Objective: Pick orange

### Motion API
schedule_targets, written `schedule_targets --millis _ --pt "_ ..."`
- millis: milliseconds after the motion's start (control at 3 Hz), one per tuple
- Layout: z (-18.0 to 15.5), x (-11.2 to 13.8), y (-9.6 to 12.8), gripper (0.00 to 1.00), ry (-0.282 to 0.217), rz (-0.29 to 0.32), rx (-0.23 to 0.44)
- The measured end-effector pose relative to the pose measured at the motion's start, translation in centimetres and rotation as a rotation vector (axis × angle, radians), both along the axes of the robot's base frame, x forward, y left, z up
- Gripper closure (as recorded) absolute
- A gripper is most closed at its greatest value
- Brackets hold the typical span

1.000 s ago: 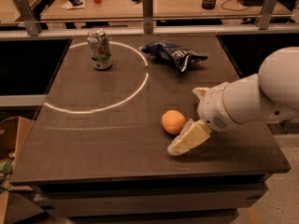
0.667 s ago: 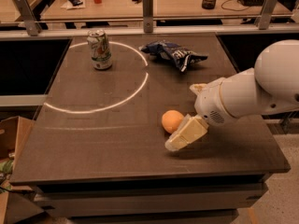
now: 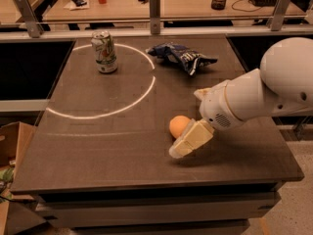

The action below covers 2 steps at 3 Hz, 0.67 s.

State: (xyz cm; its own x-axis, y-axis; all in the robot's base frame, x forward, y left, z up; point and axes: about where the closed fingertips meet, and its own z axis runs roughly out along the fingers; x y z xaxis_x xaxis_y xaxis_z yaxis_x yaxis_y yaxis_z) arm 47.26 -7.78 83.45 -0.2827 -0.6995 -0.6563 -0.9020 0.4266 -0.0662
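Awaiting: grasp, lift of small round orange fruit (image 3: 178,125)
Position: cream two-finger gripper (image 3: 188,140) at its 4 o'clock
Hold: nothing

Other things on our bench (image 3: 98,151)
We see a soda can (image 3: 104,52) upright near the far left corner, standing on a white circle (image 3: 142,94), and a crumpled blue chip bag (image 3: 182,58) lying toward the middle of the far edge.

Orange (image 3: 177,125) half hidden behind end effector (image 3: 183,144)
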Motion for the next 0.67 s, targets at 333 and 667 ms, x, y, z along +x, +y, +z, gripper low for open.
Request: schedule_targets --millis 333,667 --pt "-0.20 -0.11 0.20 0.00 0.012 0.006 0.001" --pt "-0.44 -0.25 0.59 0.18 0.024 0.020 0.003"
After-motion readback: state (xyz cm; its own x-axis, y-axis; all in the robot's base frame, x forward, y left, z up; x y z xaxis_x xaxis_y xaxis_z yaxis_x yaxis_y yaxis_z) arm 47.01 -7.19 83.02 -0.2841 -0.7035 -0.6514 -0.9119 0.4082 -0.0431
